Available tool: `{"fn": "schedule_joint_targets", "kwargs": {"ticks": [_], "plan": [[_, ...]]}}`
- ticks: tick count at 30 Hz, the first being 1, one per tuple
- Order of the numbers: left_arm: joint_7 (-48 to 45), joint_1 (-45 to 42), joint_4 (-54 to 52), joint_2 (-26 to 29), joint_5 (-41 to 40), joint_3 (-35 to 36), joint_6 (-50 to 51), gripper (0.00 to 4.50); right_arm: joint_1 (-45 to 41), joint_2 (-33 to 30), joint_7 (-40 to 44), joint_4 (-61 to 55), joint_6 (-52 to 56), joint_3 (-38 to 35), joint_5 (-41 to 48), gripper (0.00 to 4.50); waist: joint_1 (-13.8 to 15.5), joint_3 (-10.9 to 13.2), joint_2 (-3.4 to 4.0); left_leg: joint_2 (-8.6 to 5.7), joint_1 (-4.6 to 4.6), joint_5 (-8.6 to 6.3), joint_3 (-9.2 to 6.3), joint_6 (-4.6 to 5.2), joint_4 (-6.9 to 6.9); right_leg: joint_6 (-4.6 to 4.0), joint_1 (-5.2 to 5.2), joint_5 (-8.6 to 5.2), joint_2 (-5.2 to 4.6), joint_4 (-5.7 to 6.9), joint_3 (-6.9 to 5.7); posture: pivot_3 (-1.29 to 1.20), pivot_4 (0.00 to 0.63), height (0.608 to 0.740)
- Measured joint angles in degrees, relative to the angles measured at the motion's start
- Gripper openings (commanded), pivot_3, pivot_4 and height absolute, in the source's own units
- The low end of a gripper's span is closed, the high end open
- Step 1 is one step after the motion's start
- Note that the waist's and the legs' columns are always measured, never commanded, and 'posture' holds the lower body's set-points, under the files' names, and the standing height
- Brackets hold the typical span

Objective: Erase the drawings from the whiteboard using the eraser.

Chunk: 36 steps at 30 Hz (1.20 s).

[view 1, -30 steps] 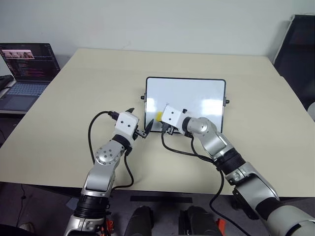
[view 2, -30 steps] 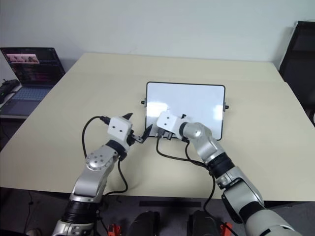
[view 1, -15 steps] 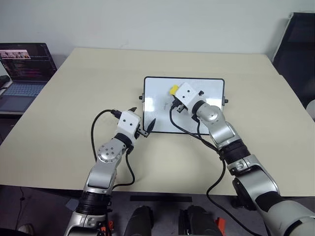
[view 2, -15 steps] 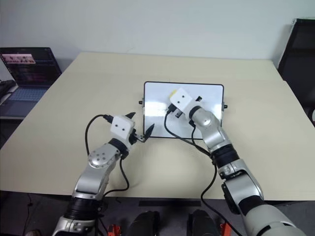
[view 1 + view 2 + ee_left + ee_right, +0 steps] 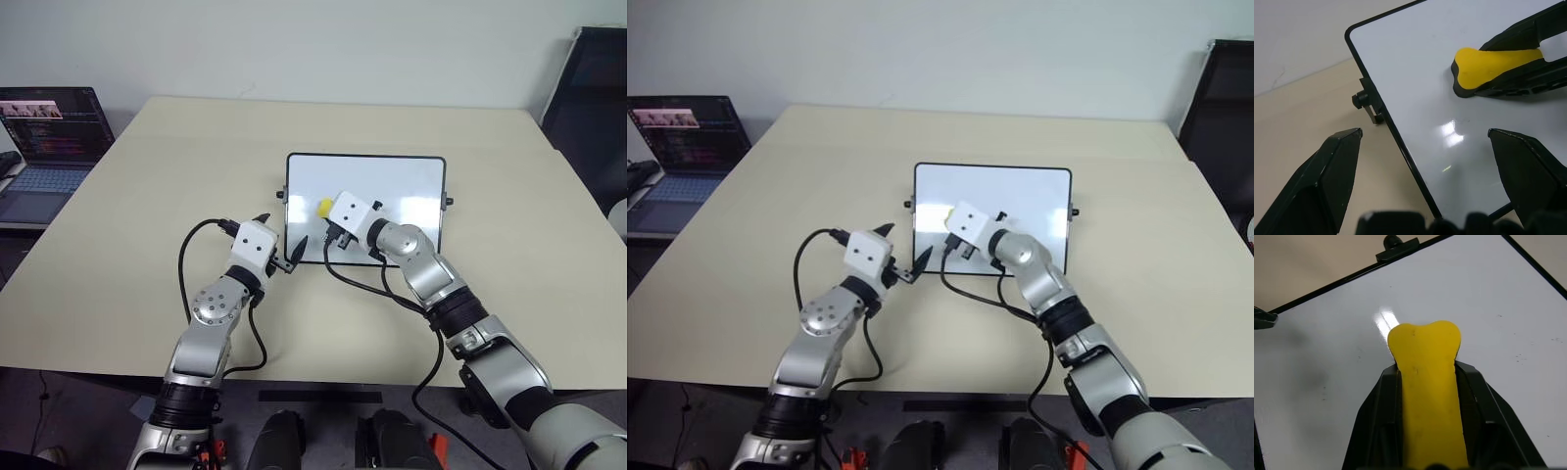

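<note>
The left gripper (image 5: 287, 253), nearest, hovers at the near left corner of the whiteboard (image 5: 411, 176), jaws apart and straddling the board's black frame, holding nothing. It sits where it sat a second ago.

Just beyond it, the right gripper (image 5: 326, 211) has its jaws clamped on the eraser (image 5: 324, 207), the yellow block poking out ahead of the black fingers (image 5: 1376, 431) over the left half of the board. A second ago the eraser was lower, near the board's near left edge. Half a second ago it had swept up toward the far edge. Now it has come back to about the middle of the left half.

The whiteboard lies flat on the beige counter (image 5: 147, 196), its long side across the robot's front. From the head views its surface looks plain white with a glare patch on the right half. The marks seen near the left centre half a second ago can no longer be made out.

The left wrist view shows what the head views hide: the eraser's black base under the yellow top, and a small black knob (image 5: 1362, 102) on the board's short side. The right wrist view shows faint grey specks and smudges on the white surface; the head views are too coarse for these.

Far left, beyond the counter's corner, an open laptop (image 5: 44, 137) sits with its screen lit.
</note>
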Motion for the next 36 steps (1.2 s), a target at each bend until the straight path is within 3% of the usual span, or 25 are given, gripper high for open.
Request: {"fn": "schedule_joint_targets", "kwargs": {"ticks": [15, 27, 36], "plan": [[0.5, 1.0, -0.3, 0.1, 0.0, 0.2, 0.1, 4.5, 4.3, -1.1, 3.5, -4.2, 1.4, 1.9, 0.0, 1.14, 0.1, 0.0, -0.01, -0.02, 0.18, 0.0, -0.06, 0.0, 0.03, 0.01, 0.25, 0.0, 0.0, -0.03, -0.05, 0.0, 0.15, 0.74], [-0.4, -0.5, 0.1, 0.1, 0.0, -0.2, 0.0, 4.5, -0.6, -1.0, -6.1, 0.4, -0.2, -2.5, 0.1, 1.14, 0.1, 0.0, -0.01, -0.03, 0.16, 0.01, -0.03, 0.0, -0.01, 0.0, 0.22, -0.01, 0.0, -0.06, -0.03, 0.0, 0.15, 0.74], [-0.6, -0.5, 0.1, 0.0, 0.2, -0.3, 0.0, 4.5, -1.1, -1.0, -7.5, 1.8, -1.6, -2.5, 0.1, 1.14, 0.1, 0.0, -0.01, -0.02, 0.16, 0.02, -0.04, 0.0, 0.01, 0.01, 0.24, -0.01, 0.0, -0.06, -0.03, 0.0, 0.15, 0.74]]}}
